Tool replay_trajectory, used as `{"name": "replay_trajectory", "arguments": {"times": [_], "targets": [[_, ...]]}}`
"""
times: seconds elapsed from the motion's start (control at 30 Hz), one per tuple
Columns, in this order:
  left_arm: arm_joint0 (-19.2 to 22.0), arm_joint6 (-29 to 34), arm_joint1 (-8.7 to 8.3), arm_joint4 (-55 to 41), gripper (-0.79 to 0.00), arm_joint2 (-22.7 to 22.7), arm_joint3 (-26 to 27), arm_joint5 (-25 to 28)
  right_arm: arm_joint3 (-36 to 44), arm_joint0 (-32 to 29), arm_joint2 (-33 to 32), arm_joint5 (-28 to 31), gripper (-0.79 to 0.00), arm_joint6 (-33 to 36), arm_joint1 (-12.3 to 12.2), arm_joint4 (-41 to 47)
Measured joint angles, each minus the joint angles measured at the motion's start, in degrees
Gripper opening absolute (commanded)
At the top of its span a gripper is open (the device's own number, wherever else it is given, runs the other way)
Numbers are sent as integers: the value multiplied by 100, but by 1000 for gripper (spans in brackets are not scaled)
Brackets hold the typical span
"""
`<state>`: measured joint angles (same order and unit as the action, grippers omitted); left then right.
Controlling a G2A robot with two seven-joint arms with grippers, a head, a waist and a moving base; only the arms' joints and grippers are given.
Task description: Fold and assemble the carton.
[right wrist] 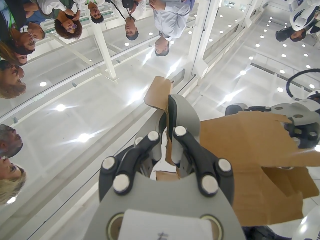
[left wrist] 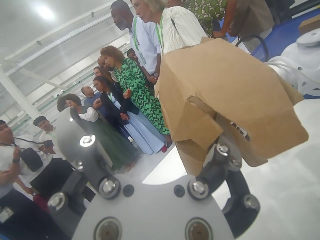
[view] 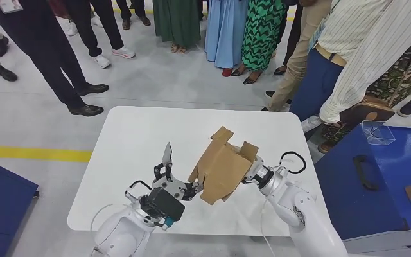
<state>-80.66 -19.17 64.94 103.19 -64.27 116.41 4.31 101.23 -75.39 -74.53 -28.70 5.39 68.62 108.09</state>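
The brown carton (view: pixel 221 168) hangs in the air over the white surface (view: pixel 128 148), between the two grippers. It is tilted and only partly folded, with flaps standing out at its far end.

The right gripper (right wrist: pixel 166 112) is clenched on one flap of the carton. In the right wrist view the cardboard edge sits tightly between its two fingers (right wrist: pixel 182 111). The main body of the carton spreads out to one side of this gripper, toward the other arm.

The left gripper (view: pixel 180 169) is released, with its fingers spread wide. One finger touches the lower corner of the carton, from underneath as the left wrist view shows it. The other finger stands free, well apart from the cardboard. Most of the carton lies beyond the touching finger, on the side of the right gripper.
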Motion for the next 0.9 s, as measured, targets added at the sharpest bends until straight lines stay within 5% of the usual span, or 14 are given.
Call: {"name": "replay_trajectory", "arguments": {"times": [0.6,0.63,0.67,0.83,0.87,0.9], "targets": [[-20,157,44,45,-443,-74,118,159,209,18,190,207,-785,9,63,-323],[-13,170,46,28,-570,-88,125,180,232,25,202,213,-785,32,65,-391],[-9,172,49,-14,-779,-97,130,205,244,21,216,213,-785,56,67,-446],[-12,91,51,-71,-785,-174,197,309,260,8,247,205,-785,100,72,-524],[-26,60,52,-74,-785,-186,213,298,260,8,247,205,-622,100,72,-522],[-43,35,52,-83,-785,-198,225,288,260,8,246,205,0,99,72,-521]]}}
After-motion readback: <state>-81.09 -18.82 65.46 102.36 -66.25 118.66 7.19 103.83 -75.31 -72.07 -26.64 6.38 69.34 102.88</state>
